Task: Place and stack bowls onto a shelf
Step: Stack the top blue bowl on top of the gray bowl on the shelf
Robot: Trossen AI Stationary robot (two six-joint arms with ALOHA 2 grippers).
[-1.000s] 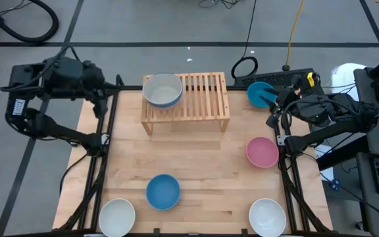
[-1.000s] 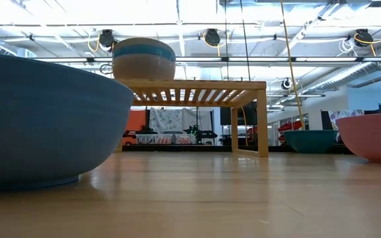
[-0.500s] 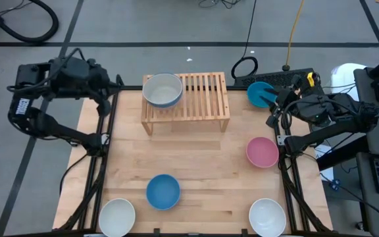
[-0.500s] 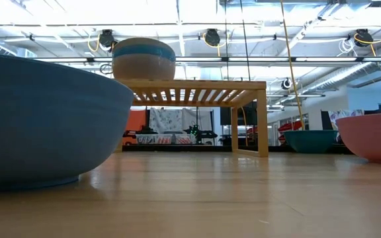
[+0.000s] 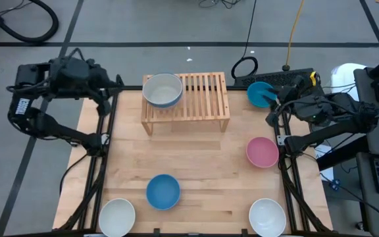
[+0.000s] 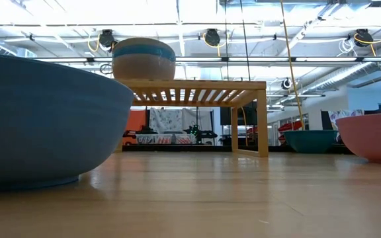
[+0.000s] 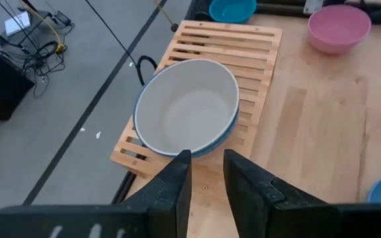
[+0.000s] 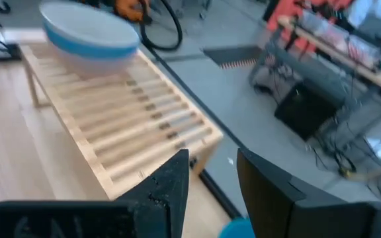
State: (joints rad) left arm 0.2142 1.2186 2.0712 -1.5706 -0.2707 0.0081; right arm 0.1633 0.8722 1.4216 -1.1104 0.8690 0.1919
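The light-wood slatted shelf (image 5: 196, 99) stands at the table's far middle. A stack of bowls (image 5: 162, 90), pale inside with a blue rim, rests on the shelf's left end; it also shows in the low view (image 6: 144, 58). On the tabletop rest a teal bowl (image 5: 260, 94), a pink bowl (image 5: 262, 152), a blue bowl (image 5: 162, 191) and two white bowls (image 5: 117, 217) (image 5: 267, 217). My left gripper (image 7: 207, 155) is open and empty, off the table's far left corner (image 5: 112, 85), facing the stack. My right gripper (image 8: 211, 155) is open and empty by the teal bowl (image 5: 276, 107).
Black frame rails (image 5: 104, 151) run along the table's left and right edges. Cables and a dark loop (image 5: 244, 66) lie on the floor beyond the far edge. The shelf's right half (image 5: 209, 92) is bare slats. Bare tabletop (image 5: 196, 158) lies between shelf and near bowls.
My left gripper has barely moved. The bowls and shelf have stayed where they were.
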